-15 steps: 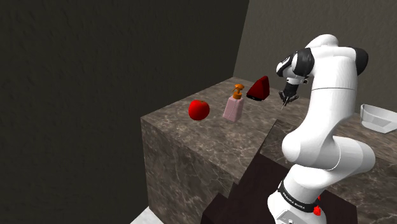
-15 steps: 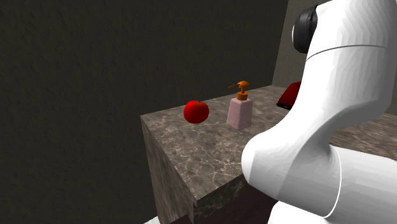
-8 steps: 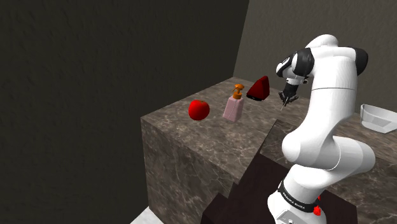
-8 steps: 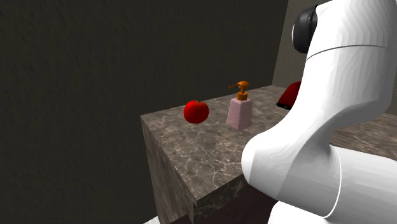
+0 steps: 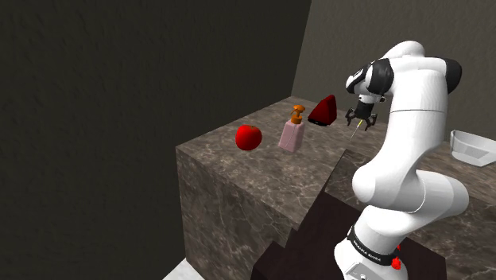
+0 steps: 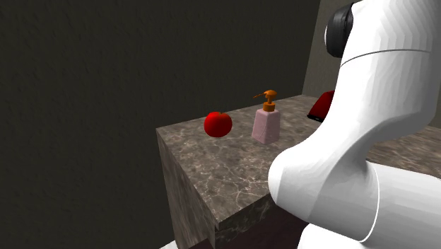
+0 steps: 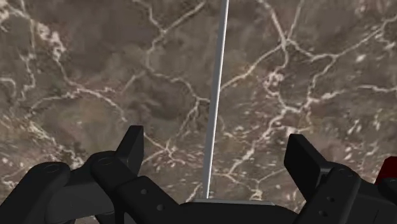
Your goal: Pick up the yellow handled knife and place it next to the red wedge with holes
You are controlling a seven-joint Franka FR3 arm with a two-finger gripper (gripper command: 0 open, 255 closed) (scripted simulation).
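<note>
Right now I am holding my gripper over the far part of the counter, and its fingers are standing spread wide, pinching nothing. The knife is showing in the wrist view as a thin grey blade seen edge-on. It is running straight out from between the fingers over the veined brown stone, about midway between them and touching neither. Its handle is hiding under my hand, and I cannot tell whether the blade is resting on the stone or hanging above it. In the shoulder view the red wedge is sitting on the counter just to the left of my gripper. A pink bottle with an orange pump is standing nearer and further left, and a red apple is lying left of that, close to the counter's edge. A white tray is sitting at the shoulder view's far right, beyond my arm. In the second exterior view my arm is covering most of the wedge.
</note>
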